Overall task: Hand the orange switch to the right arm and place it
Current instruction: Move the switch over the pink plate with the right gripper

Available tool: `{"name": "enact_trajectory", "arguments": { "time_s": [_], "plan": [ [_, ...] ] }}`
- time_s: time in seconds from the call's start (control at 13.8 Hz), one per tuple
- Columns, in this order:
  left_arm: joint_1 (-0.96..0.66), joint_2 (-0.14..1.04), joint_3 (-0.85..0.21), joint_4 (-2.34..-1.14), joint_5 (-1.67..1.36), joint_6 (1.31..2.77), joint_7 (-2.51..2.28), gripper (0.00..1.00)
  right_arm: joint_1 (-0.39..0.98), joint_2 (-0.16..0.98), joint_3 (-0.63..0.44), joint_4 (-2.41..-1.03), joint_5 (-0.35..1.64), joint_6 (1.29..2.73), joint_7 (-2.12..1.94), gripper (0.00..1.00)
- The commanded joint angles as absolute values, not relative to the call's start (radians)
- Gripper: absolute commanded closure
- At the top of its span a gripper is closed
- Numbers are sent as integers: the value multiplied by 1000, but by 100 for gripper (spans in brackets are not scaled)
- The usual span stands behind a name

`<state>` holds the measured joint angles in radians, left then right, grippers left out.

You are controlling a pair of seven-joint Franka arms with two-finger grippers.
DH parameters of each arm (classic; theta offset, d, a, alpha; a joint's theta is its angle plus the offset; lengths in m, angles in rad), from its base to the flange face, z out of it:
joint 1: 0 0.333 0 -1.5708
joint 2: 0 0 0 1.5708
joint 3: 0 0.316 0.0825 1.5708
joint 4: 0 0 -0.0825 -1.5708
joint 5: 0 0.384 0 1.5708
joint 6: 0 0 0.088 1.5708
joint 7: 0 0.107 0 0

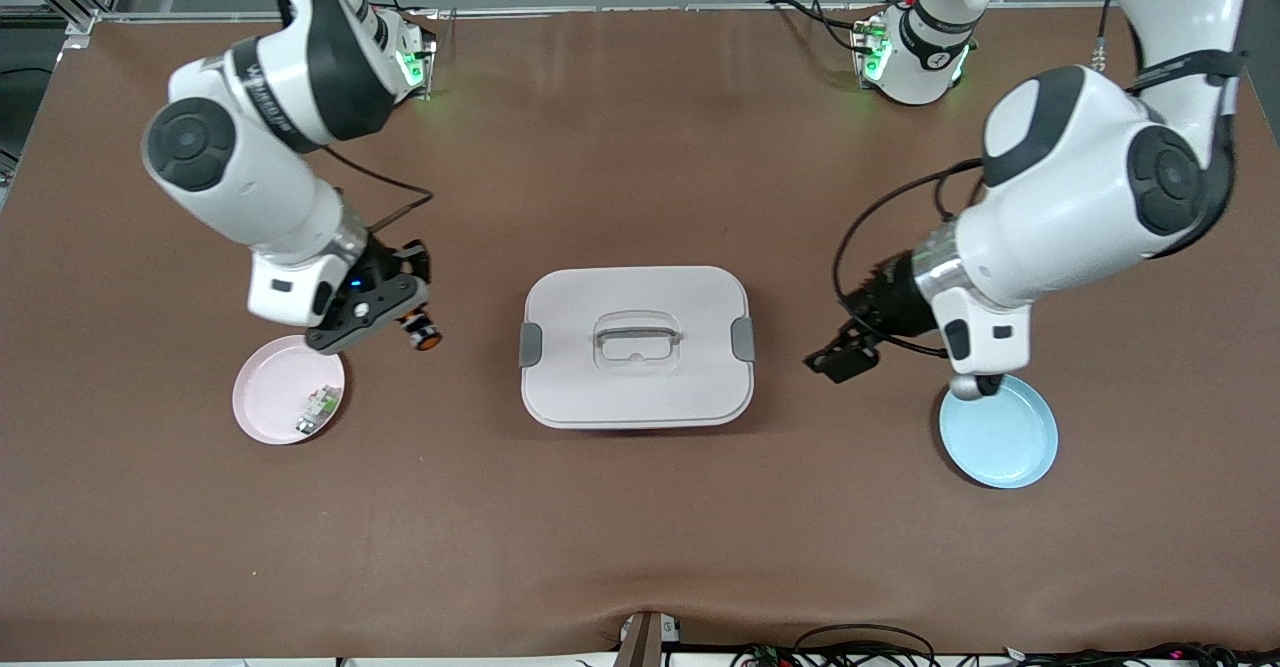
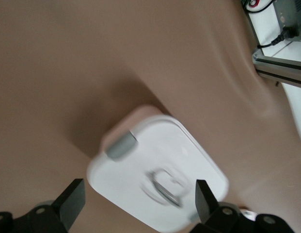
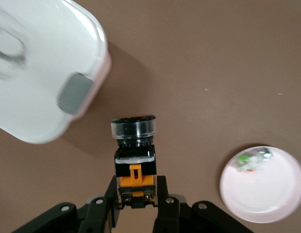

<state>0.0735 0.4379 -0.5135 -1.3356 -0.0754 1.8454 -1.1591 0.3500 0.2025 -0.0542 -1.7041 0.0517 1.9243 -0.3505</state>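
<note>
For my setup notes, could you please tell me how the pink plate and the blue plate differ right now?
The pink plate lies at the right arm's end of the table; the blue plate lies at the left arm's end. The pink plate holds a small green-and-white part; the blue plate holds nothing. Both are small, round and shallow, flanking the white lidded box.
</note>
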Motion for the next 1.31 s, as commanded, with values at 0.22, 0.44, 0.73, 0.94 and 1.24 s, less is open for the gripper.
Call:
{"name": "enact_trajectory", "arguments": {
  "time_s": [0.22,0.44,0.73,0.94,1.24],
  "plan": [
    [150,399,-514,-1354,135,1744,-947,0,128,155,-35,-1781,-8,1917,-798,100],
    [224,367,-517,-1356,220,1666,-739,0,26,152,-37,-1795,-15,1924,-990,100],
    [294,296,-523,-1356,252,1594,-500,0,-72,160,-37,-1860,-51,2069,-1202,100],
    [298,238,-519,-1356,239,1504,-415,0,-98,166,-35,-1922,-51,2199,-1288,100],
    [201,102,-348,-1435,134,1493,-292,0,-118,207,-34,-1968,-43,2313,-1364,100]
  ]
}}
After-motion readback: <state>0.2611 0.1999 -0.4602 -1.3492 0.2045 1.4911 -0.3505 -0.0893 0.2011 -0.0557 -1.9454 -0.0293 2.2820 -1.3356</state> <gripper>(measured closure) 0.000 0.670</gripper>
